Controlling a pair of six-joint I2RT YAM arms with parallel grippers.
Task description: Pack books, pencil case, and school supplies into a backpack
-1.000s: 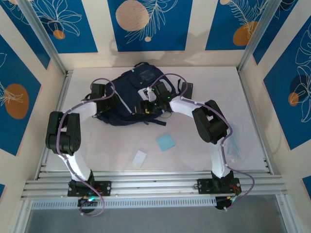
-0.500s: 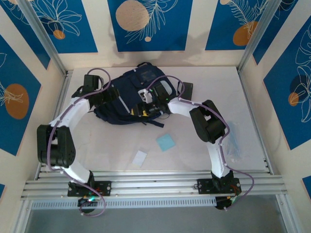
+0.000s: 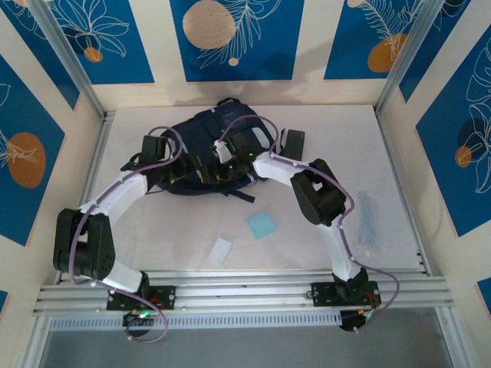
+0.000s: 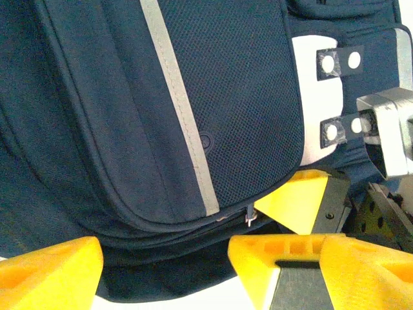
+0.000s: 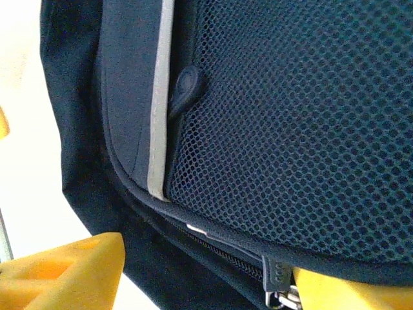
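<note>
The navy backpack [image 3: 205, 126] lies at the back middle of the table. Both grippers meet at its near edge. My left gripper [image 3: 199, 171] [image 4: 164, 274] is open, its yellow fingers [image 4: 48, 271] astride the bag's lower hem, below the grey stripe [image 4: 187, 129]. My right gripper [image 3: 224, 169] [image 5: 206, 287] is also open, straddling the zipper seam under the mesh pocket [image 5: 290, 116], one finger beside the zipper pull [image 5: 277, 284]. A light-blue pad [image 3: 261, 224] and a white piece [image 3: 221, 250] lie on the table in front. A dark rectangular case [image 3: 296, 141] lies right of the bag. The books are out of view.
A clear plastic sleeve [image 3: 369, 222] lies near the right edge of the table. The right arm's elbow [image 3: 314, 192] stands over the table's middle right. Aluminium frame posts and patterned walls close in the table on three sides.
The left arm has swung in from the bag's left side to its near edge. The right gripper has shifted left along the bag. Both jaws stay as wide as before.
</note>
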